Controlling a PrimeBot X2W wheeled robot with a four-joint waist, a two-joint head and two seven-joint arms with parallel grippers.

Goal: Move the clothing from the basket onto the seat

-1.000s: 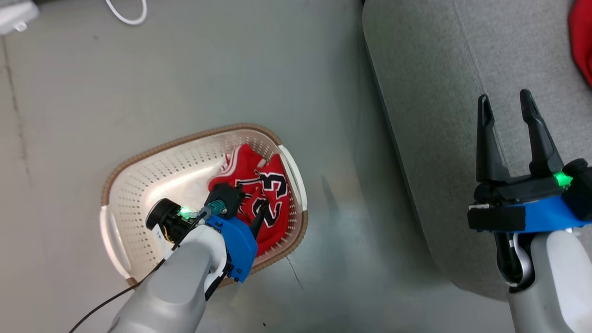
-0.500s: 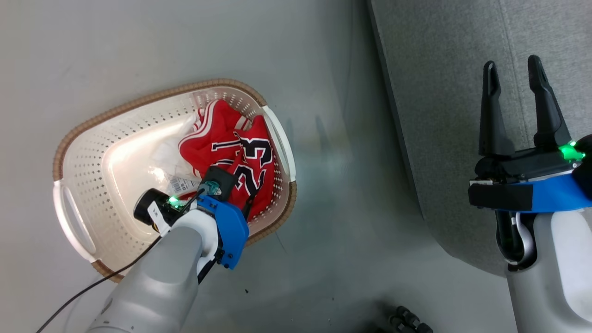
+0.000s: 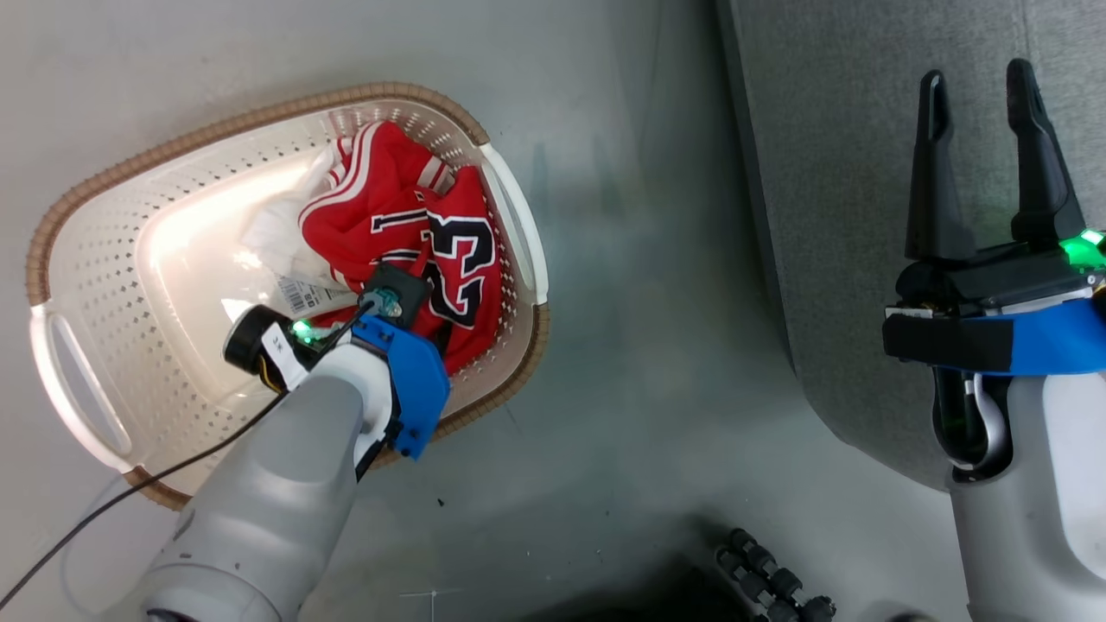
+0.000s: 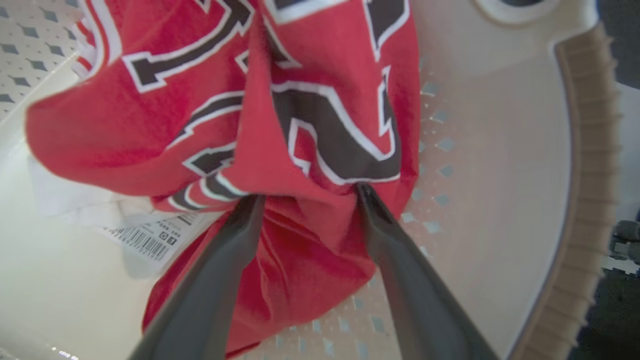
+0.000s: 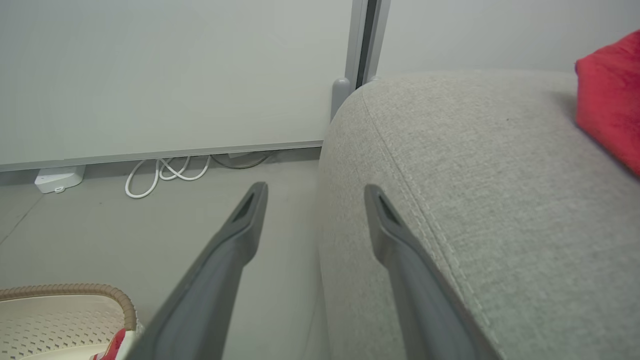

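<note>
The red jersey (image 3: 389, 225) with the black "23" lies crumpled in the right half of the cream perforated basket (image 3: 259, 117). My left arm reaches down into the basket. In the left wrist view my left gripper (image 4: 306, 195) is open, its fingertips (image 4: 250, 202) pressed into the jersey (image 4: 310, 100) on either side of a raised fold. My right gripper (image 3: 981, 86) hangs open and empty over the edge of the grey seat (image 3: 829, 173). A plain red cloth (image 5: 610, 100) lies on the seat (image 5: 500, 200) at the far right.
A white barcode tag (image 3: 298, 298) and some white material (image 3: 276, 233) lie beside the jersey. Grey floor separates basket and seat. White cables (image 5: 165, 175) and a white box (image 5: 57, 179) sit by the wall. A black cable (image 3: 104, 510) trails from my left arm.
The head camera has dropped closer, so basket and seat look larger, the basket shifted up and left and the seat up and right. My left gripper has sunk lower into the jersey. The right gripper stays open.
</note>
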